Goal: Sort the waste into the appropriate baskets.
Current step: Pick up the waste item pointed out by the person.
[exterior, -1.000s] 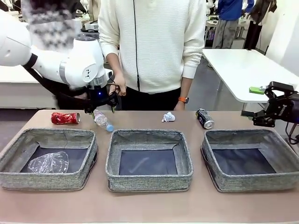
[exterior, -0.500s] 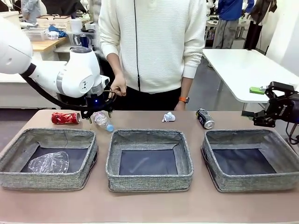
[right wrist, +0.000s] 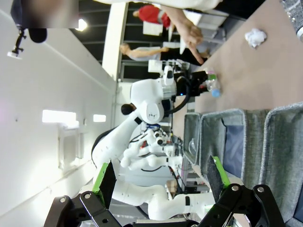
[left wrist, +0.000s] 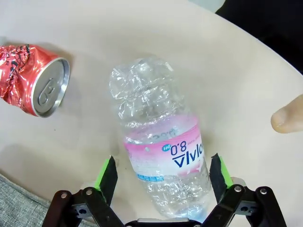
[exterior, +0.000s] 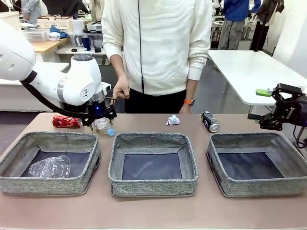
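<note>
- Item: pink-labelled clear plastic bottle (left wrist: 161,156), lying on its side on the table (exterior: 153,211). It was just past the far rim of the left basket (exterior: 48,184) and near a crushed red soda can (left wrist: 33,80), without touching it.
- Handling, as judged: empty and light. The thin walls were dented and would give under pressure. Bare plastic was likely slick, and the round body could roll away from a one-sided push.
- Hold point, as judged: across the labelled band, where the body was fullest and the film offered some friction. The crumpled base end looked less regular.
- Left gripper (left wrist: 163,171): released. Its jaws stood spread to either side of the labelled band with nothing clamped. A gap was visible at one green pad (left wrist: 108,171); contact at the other could not be told.
- Left arm pose: reached over the far left of the table, wrist turned down, fingers low at the bottle.
- Right gripper (right wrist: 160,176): spread wide and empty, held off the table's right edge beyond the right basket (exterior: 259,184).
- Person's hand (exterior: 121,90): hanging close behind the left wrist, near the bottle.
- Other waste: a crushed clear plastic cup in the left basket; a paper wad (exterior: 172,120) and a black soda can (exterior: 210,121) on the far table.
</note>
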Tool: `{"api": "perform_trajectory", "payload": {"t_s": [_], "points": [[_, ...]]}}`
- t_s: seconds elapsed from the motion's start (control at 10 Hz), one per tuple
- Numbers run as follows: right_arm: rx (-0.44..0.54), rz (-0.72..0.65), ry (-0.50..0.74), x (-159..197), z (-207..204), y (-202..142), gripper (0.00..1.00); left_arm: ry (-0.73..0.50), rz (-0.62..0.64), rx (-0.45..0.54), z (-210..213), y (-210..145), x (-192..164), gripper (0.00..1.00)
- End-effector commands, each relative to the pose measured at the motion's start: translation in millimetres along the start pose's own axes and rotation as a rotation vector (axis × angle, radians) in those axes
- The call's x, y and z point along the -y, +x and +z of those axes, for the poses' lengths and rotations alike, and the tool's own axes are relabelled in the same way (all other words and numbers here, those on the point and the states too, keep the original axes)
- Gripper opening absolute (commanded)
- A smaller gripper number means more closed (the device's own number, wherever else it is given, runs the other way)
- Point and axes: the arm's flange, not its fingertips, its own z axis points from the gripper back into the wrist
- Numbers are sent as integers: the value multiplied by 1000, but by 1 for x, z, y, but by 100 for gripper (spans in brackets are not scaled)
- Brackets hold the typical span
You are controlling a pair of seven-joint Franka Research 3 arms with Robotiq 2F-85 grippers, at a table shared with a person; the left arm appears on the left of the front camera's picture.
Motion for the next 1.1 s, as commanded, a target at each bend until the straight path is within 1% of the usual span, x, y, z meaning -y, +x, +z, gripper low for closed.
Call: {"api": "perform_trajectory", "payload": {"t_s": [0.0, 0.1, 0.2, 0.3, 0.4, 0.6, 0.7, 0.8, 1.0], "points": [[8, -20, 11, -5, 0, 1, 100, -5, 12, -12, -3, -3, -2, 100], [8, -20, 11, -5, 0, 1, 100, -3, 21, -9, -4, -3, -1, 95], [8, -20, 11, -5, 0, 1, 100, -7, 26, -10, -4, -2, -2, 40], [8, -20, 11, -5, 0, 1, 100, -7, 26, -2, -3, -2, -1, 35], [8, -20, 11, -5, 0, 1, 100, -7, 25, 1, -3, -2, -2, 0], [8, -20, 11, -5, 0, 1, 100, -7, 26, 11, -2, -2, -3, 0], [8, -20, 11, -5, 0, 1, 100, -7, 30, 13, -2, -2, -3, 16], [8, -20, 11, -5, 0, 1, 100, 4, 47, 25, 0, -4, -4, 47], [8, -20, 11, -5, 0, 1, 100, 3, 45, 22, 2, -4, -5, 47]]}}
